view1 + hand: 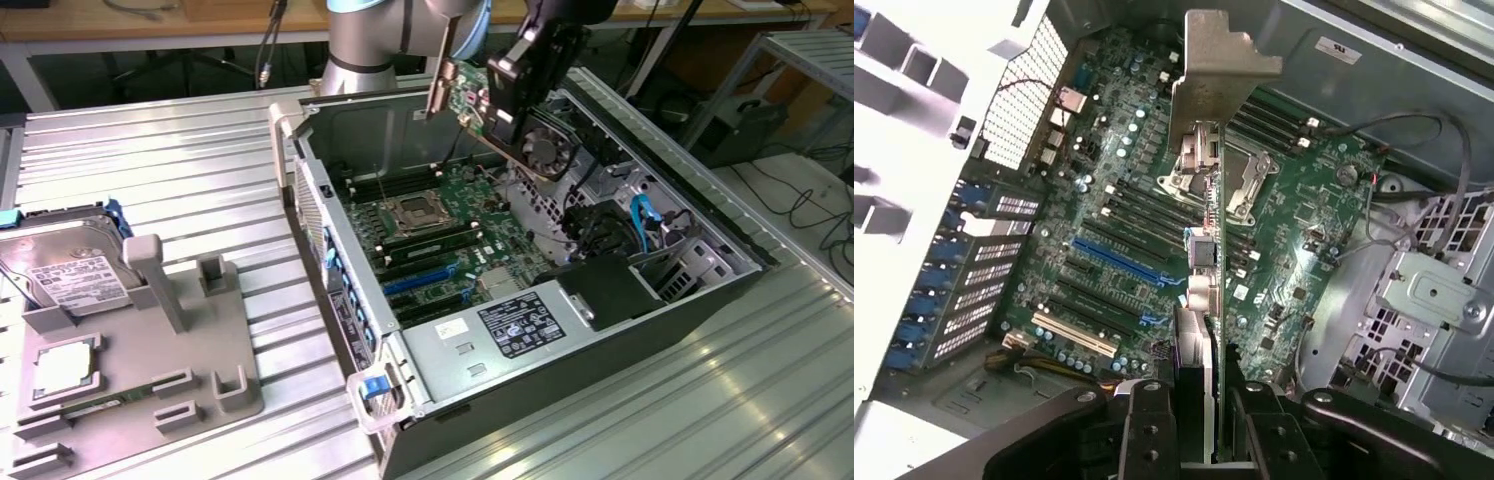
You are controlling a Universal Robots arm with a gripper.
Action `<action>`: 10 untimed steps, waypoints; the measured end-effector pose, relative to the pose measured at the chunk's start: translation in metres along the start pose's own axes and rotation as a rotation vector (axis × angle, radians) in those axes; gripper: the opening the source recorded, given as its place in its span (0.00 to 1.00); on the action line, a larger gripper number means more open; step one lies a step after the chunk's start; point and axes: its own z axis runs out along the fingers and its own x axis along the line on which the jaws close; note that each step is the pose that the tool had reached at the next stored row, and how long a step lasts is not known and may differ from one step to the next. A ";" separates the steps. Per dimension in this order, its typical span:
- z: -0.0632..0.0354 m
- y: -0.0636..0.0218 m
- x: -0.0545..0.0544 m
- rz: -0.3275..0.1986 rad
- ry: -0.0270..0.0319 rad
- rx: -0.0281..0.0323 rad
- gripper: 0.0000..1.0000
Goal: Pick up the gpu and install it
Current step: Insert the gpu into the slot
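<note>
The gpu (531, 135) is a black card with a round fan and a silvery end bracket (438, 88). It hangs tilted in the air over the far end of the open computer case (400, 370). My gripper (523, 72) is shut on the card's upper edge. In the wrist view the gpu (1206, 300) is seen edge-on between my two fingers (1146, 432), with its bracket (1219, 62) pointing away over the motherboard (1294, 220). The blue expansion slot (1122, 262) lies below and to one side of the card, apart from it.
Inside the case are the processor socket (411, 212), blue slots (424, 280), a black box (607, 292) and blue cables (643, 222). On the exterior view's left, a grey fixture (147, 370) holds a silver hard drive (70, 278). Case walls rise on both sides of the card.
</note>
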 end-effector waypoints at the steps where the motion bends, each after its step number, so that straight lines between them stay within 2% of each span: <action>1: 0.0000 0.0000 0.000 -0.008 0.0003 0.0000 0.27; 10: 0.0000 0.0000 0.000 -0.091 0.0032 -0.0005 0.27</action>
